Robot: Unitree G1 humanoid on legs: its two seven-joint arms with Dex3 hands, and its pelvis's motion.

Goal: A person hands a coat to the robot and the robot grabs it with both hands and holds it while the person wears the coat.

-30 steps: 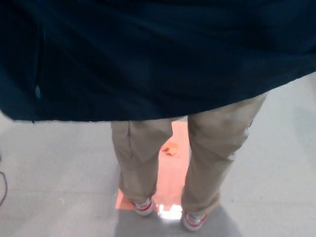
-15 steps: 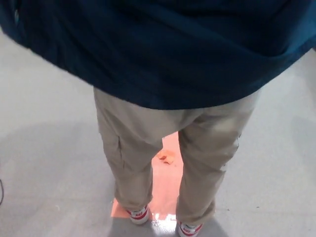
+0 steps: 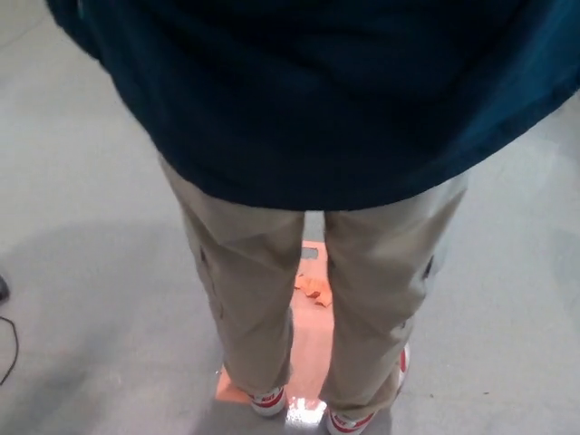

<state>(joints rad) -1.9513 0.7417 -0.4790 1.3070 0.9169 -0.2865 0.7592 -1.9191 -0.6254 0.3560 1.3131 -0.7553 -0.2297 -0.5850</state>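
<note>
The dark navy fabric coat (image 3: 335, 91) drapes over the back of the person in beige trousers (image 3: 308, 290), apparently worn, while neither robot hand shows, their grip unknowable.

No robot arm, wrist or hand in the head view. Only a person (image 3: 308, 181), seen from above at close range, standing with back to camera. Torso fills the top of the frame, shoulders cut off by the edges. Legs (image 3: 313, 308) straight, side by side, a narrow gap between them. Feet (image 3: 308, 412) close together at the bottom edge, partly cropped. Person's hands not visible.
</note>
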